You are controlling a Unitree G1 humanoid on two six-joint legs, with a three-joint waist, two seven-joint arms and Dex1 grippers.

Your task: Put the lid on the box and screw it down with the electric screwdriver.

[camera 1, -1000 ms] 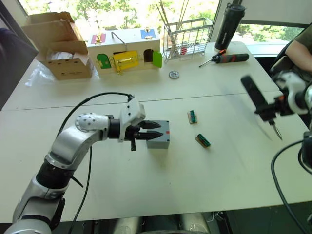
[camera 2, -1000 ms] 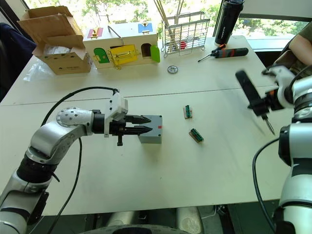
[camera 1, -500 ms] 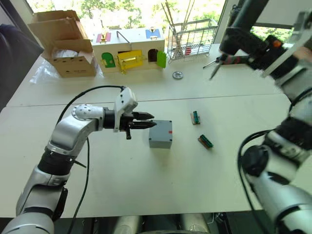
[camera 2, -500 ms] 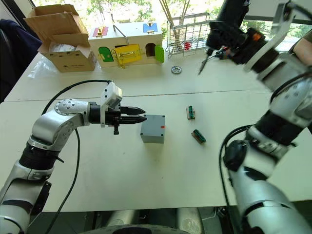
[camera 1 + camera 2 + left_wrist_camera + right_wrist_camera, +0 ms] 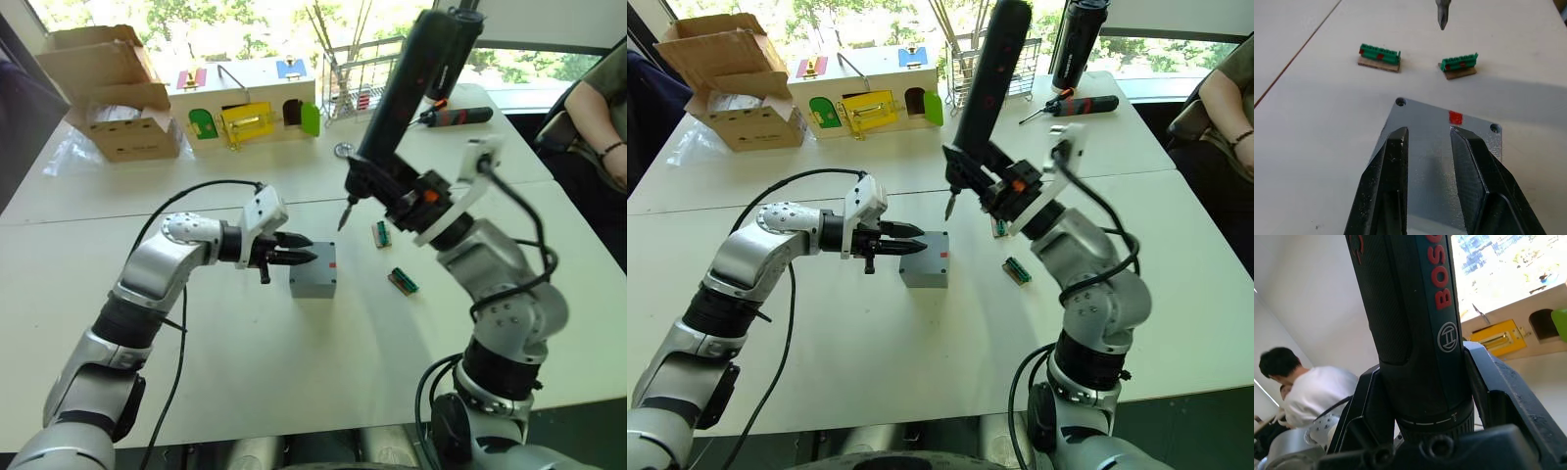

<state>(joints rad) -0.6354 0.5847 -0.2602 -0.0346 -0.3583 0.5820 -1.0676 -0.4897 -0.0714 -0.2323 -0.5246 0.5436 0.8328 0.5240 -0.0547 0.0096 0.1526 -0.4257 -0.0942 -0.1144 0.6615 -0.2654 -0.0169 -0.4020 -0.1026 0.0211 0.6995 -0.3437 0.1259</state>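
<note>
Right gripper (image 5: 392,201) clamps the electric screwdriver (image 5: 411,93), steeply tilted, bit down-left near the box (image 5: 314,277); left gripper (image 5: 302,249) slightly parted

Box (image 5: 313,282): grey, 1 small red mark on its side; lid (image 5: 1447,142) grey, also with a red mark.
Electric screwdriver (image 5: 411,98): black body, red lettering, silver bit.
2 terminal strips (image 5: 1379,53): green with red dots, on brown bases.
Latch box (image 5: 247,101): pale wood, with green, yellow, blue and red fittings.
Cardboard box (image 5: 113,93): brown.
Hand screwdriver (image 5: 456,117): red and black.
Bottle (image 5: 1083,39): black.
Table (image 5: 294,392): off-white.
</note>
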